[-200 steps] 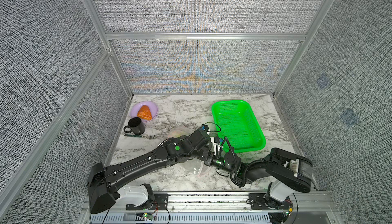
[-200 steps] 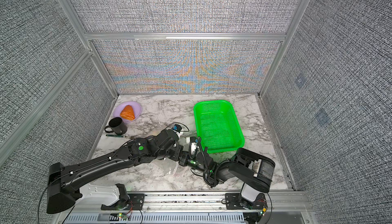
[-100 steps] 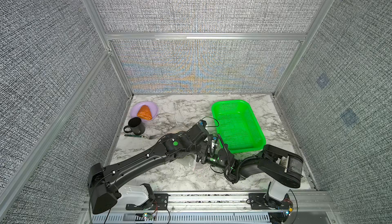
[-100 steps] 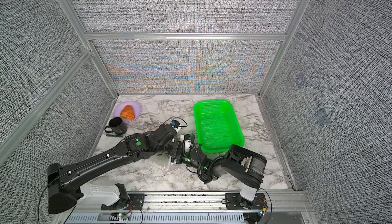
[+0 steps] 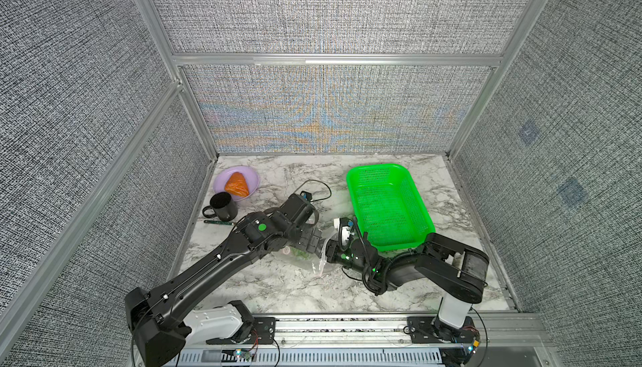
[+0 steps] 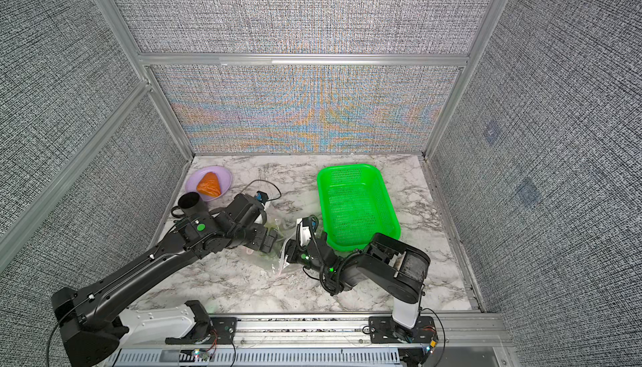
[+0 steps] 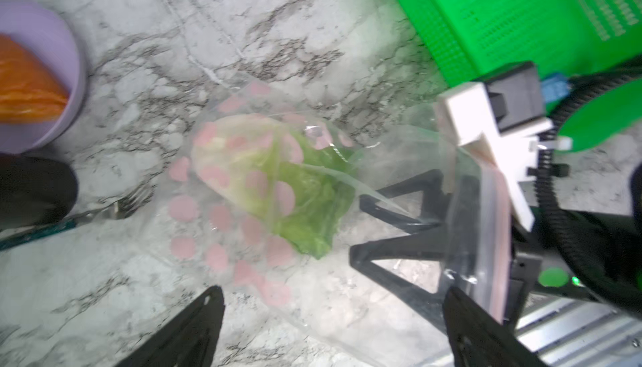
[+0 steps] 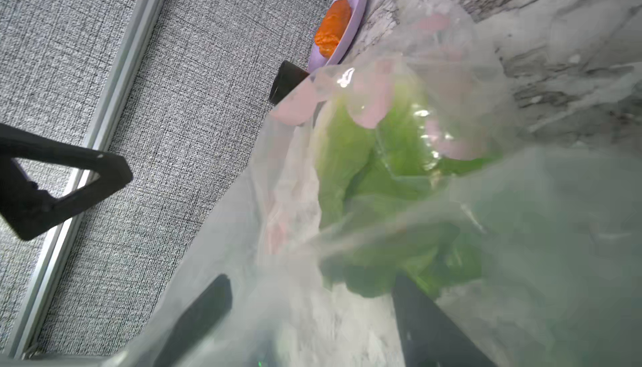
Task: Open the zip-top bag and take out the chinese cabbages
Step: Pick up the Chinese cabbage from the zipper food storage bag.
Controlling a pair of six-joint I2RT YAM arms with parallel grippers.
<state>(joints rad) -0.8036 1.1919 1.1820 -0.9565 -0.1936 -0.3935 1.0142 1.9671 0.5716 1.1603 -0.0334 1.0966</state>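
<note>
In a top view my left gripper and right gripper face each other over the zip-top bag near the green basket, the right one's fingers already reaching in through the bag's mouth. My left wrist view shows my left jaws wide apart on nothing, with the leafy, pale-green chinese cabbages inside crinkly pink-spotted film. In my right wrist view the right jaws stand apart too, gripping nothing I can see, clear film draped over them.

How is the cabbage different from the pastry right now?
The cabbage is pale to leafy green; the pastry is orange. The cabbage lies inside the bag, straight on the table; the pastry sits uncovered on a purple plate. The cabbage is mid-table, between the arms' ends; the pastry is by the far left corner, next to the mug. Both are food.
</note>
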